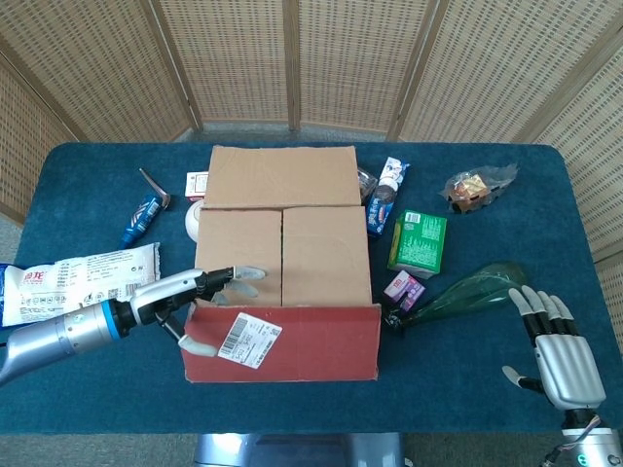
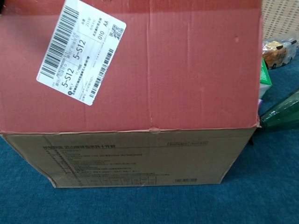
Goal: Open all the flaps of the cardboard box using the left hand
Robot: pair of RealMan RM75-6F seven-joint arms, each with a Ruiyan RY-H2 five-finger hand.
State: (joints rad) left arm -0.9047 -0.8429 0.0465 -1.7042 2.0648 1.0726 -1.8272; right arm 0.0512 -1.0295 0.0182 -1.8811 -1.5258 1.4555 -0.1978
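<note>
While my left hand (image 1: 200, 297) pinches the red flap (image 1: 292, 341) at its corner (right hand (image 1: 563, 358) idle, fingers spread), I judge the half-raised flap may slip and drop shut

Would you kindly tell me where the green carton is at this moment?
In the head view the green carton lies on the table right of the cardboard box, between the blue snack packet and the dark green bag.

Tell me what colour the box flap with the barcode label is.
Red flap, shown best in the chest view.
</note>
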